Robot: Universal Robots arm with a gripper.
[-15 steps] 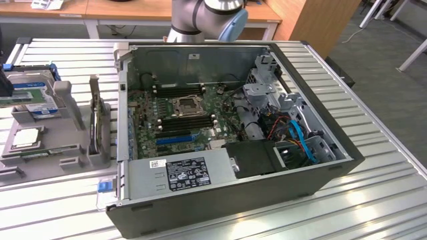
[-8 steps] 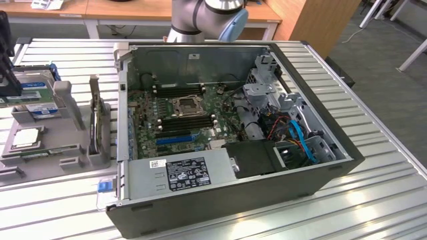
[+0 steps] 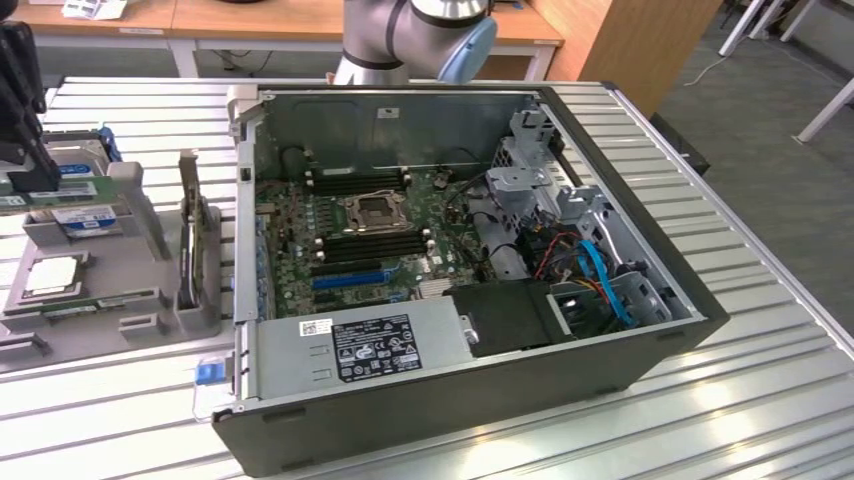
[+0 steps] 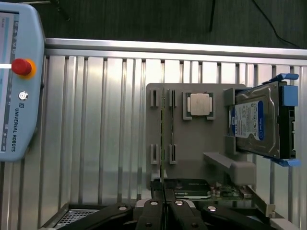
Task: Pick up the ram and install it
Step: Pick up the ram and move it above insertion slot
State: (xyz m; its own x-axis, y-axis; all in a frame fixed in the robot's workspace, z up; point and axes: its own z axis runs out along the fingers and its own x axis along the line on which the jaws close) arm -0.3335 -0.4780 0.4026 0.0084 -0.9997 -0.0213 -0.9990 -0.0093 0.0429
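While the tool [image 4: 163, 197] hangs over the gray holder [image 4: 192, 143] with its two fingers closed on the ram, another stick stands on its thin edge in the holder's slots, off to the side of the fingertips. On the side of the holder away from the computer case [image 3: 641, 365] lies a light blue control pad [image 4: 19, 81] with a red button. A wide strip of bare ribbed counter [image 4: 96, 120] lies between the pad and the holder.

The holder sits at the exterior view's left. Just beside the stick in the slots, a square silver chip [image 4: 200, 104] rests in its own little frame. Past that, a hard drive [image 4: 254, 122] with blue side rails sits tilted in a stand. A flat card [image 3: 191, 235] stands upright at the holder's edge, between the ram and the case.

The case lies on its side with the lid off, so the motherboard [image 3: 360, 230] is open from above. Tall dark walls ring it. A silver power box [image 3: 360, 345] fills the near corner, and blue cables [image 3: 607, 285] crowd the exterior view's right side. Beyond the case, the counter runs bare to its edge.
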